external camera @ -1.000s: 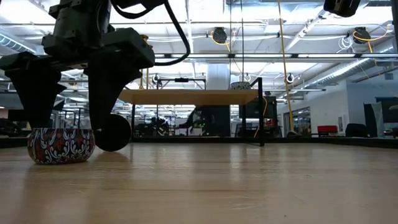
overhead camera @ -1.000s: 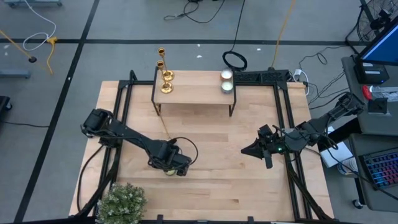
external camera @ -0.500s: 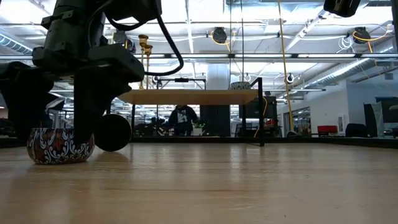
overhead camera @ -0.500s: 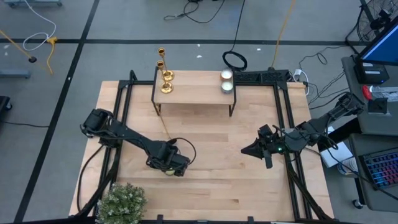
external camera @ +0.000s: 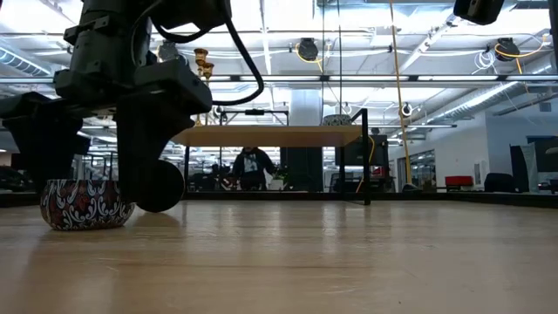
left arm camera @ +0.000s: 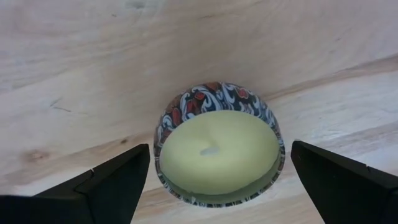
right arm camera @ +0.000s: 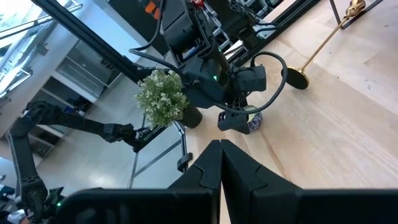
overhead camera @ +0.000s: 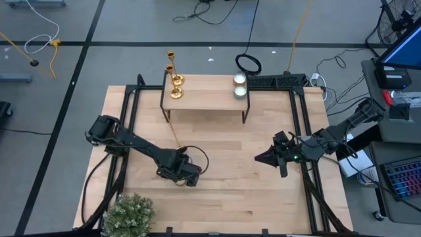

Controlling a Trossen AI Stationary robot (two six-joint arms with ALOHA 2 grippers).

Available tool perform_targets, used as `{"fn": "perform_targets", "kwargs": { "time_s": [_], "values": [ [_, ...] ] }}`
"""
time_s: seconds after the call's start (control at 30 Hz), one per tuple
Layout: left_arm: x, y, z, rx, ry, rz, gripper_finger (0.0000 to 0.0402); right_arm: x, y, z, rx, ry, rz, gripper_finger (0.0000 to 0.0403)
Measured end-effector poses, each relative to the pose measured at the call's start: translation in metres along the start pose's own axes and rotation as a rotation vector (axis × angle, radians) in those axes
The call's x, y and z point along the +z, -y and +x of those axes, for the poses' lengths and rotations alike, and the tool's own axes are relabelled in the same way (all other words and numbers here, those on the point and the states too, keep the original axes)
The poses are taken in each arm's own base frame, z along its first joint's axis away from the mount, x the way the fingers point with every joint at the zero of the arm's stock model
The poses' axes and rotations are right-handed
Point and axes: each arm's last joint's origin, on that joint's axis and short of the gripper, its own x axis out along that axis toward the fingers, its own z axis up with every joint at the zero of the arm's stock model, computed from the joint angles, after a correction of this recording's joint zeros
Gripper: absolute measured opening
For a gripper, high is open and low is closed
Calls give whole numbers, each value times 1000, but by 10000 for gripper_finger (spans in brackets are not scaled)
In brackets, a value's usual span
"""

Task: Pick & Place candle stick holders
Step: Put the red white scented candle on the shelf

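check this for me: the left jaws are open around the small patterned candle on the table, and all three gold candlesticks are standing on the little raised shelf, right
Not quite. Only two candle stick holders stand on the raised shelf; the third candle stick holder lies on the table in front of the shelf, as the high view shows. The rest holds: the left gripper has its jaws open around the patterned candle.

The table (overhead camera: 223,164) is seen as pale, smooth wood with visible grain. The candle stick holders (overhead camera: 175,79) are rendered in shiny gold metal. A glossy patterned shell is shown around the candle (left arm camera: 217,151), whose pale yellow-green wax looks matt and smooth. The left hand (left arm camera: 217,180) appears matt black.
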Motion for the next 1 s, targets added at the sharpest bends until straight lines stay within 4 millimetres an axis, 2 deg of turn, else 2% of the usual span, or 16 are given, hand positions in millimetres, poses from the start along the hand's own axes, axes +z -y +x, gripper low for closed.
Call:
{"fn": "perform_targets", "kwargs": {
  "time_s": [0.1,0.43,0.8,0.9,1.0],
  "values": [
    [0,0,1,2,-5,-2,397,0,0,0,0,0,0,0],
    [1,8,25,23,-78,2,393,0,0,0,1,1,1,0],
    [3,6,16,-1,23,37,297,0,0,0,2,2,1,0],
    [4,6,16,-5,24,46,292,0,0,0,0,3,1,0],
    [5,6,15,-7,25,45,309,0,0,0,0,3,0,0]
  ]
}}
